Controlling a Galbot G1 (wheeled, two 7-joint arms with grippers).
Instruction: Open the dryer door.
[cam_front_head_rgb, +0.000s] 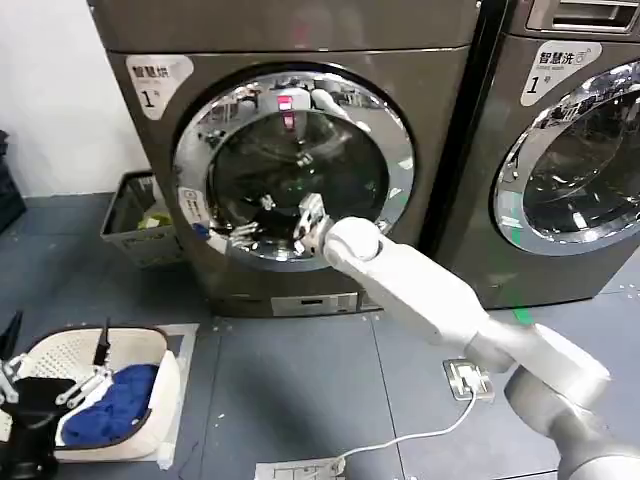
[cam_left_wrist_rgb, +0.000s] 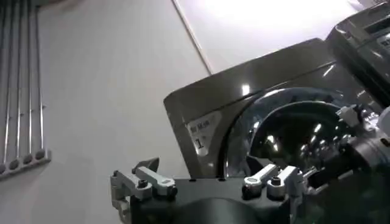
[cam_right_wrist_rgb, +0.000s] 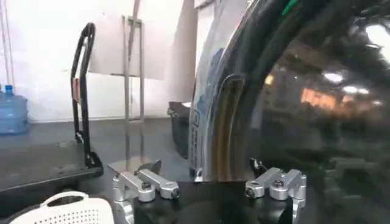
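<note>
I see a white wall (cam_front_head_rgb: 50, 90) at far left and a dark grey floor (cam_front_head_rgb: 280, 380) with a white cable (cam_front_head_rgb: 400, 440) trailing across it. A dark crate (cam_front_head_rgb: 140, 215) sits by the wall, a white basket (cam_front_head_rgb: 95, 395) of blue cloth (cam_front_head_rgb: 115, 405) near left.

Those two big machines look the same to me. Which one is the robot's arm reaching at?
The dryer on the left, beside the white wall. The right gripper sits in front of the lower part of its dryer door; the other machine, with a green rim sticker, stands untouched.
</note>
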